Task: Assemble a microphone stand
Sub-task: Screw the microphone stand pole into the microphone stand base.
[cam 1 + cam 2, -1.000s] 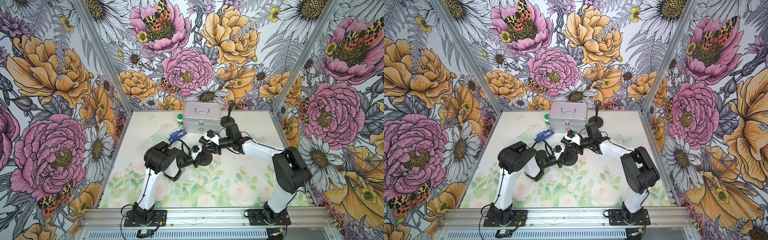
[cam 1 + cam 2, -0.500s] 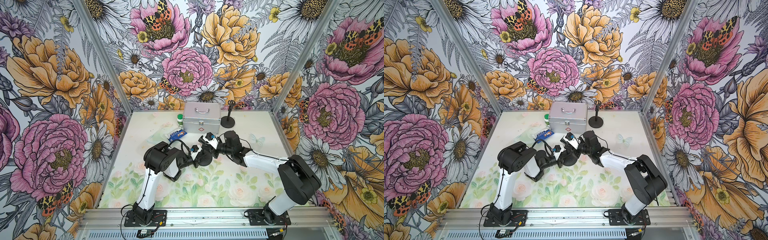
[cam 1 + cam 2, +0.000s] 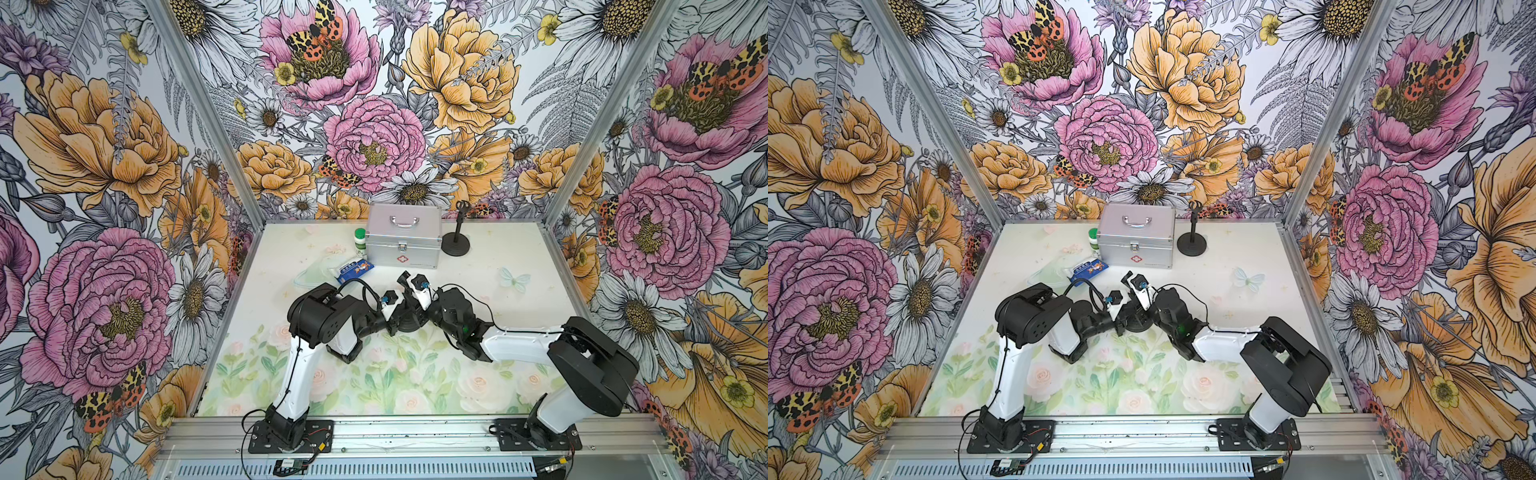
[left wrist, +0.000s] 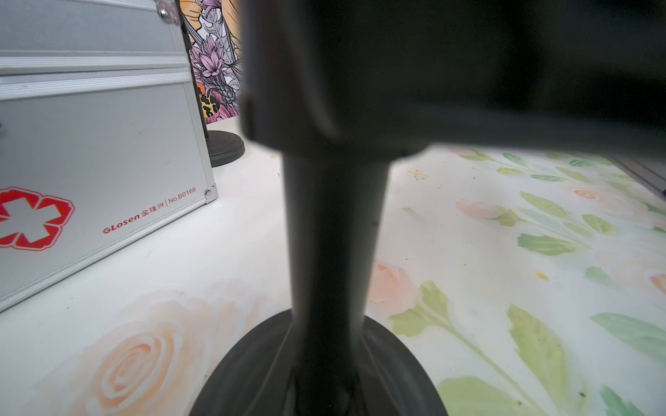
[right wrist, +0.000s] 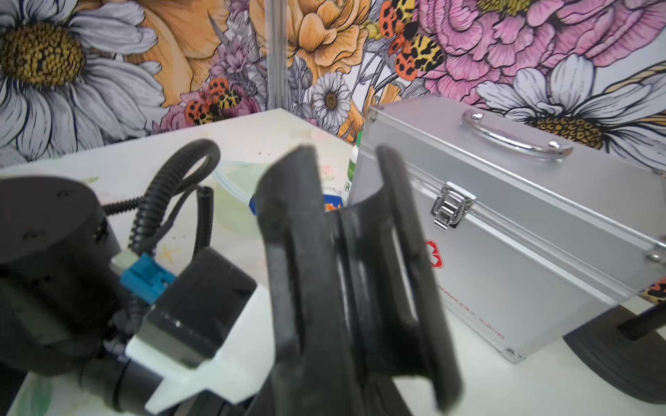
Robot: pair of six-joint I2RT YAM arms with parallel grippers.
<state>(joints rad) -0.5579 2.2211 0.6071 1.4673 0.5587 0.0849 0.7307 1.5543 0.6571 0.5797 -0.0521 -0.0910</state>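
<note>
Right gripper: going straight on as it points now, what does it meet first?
The right gripper likely meets the silver aluminium first-aid case, at its corner beside the green-capped white bottle; depth is unclear, so perhaps the bottle.

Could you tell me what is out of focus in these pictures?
In the left wrist view the stand pole is blurred, the silver case sharp; in the right wrist view the microphone clip is soft; both top views look crisp.

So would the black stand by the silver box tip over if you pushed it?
Probably not easily: the black stand has a wide round base flat on the table, so a low push would likely just slide it. A push near its top might tip it, since the post is thin. It looks stiff, not floppy.
</note>
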